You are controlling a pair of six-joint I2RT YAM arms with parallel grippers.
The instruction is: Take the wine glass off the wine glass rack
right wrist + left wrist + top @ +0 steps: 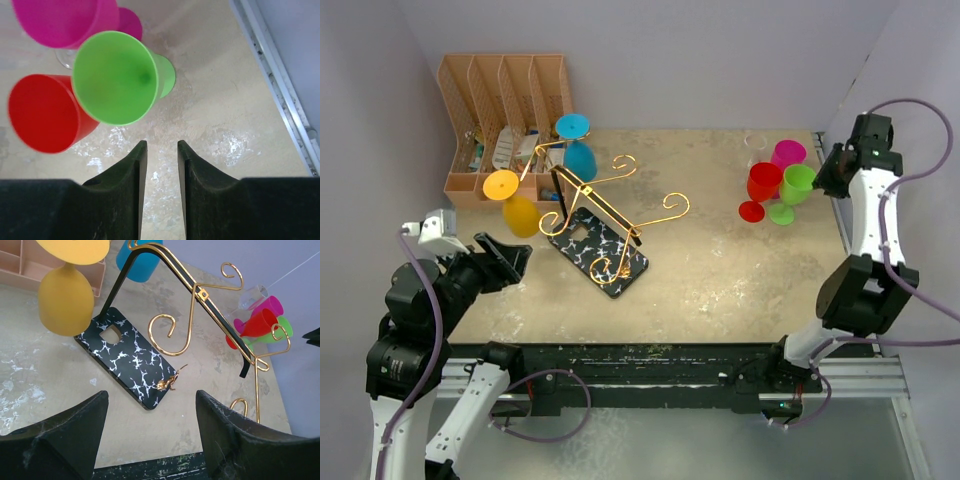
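The wine glass rack (603, 206) is a gold wire stand on a black marbled base (127, 355), left of the table's middle. Two wine glasses hang upside down from its arms: a yellow one (518, 210) (65, 302) at the near left and a blue one (579, 152) (137, 262) behind it. My left gripper (512, 256) (151, 392) is open and empty. It is high, near the table's front edge, and faces the base with the yellow glass up to its left. My right gripper (830, 170) (161, 143) is at the far right with a narrow gap between its fingers. Nothing is in that gap, and the green glass (115, 77) stands just ahead of it.
A red glass (761, 186), the green glass (794, 190), a magenta glass (787, 153) and a clear glass (757, 143) stand together at the right. An orange-brown slotted file organiser (505, 105) sits at the back left. The table's right edge and metal rail (280, 95) run close to the right gripper.
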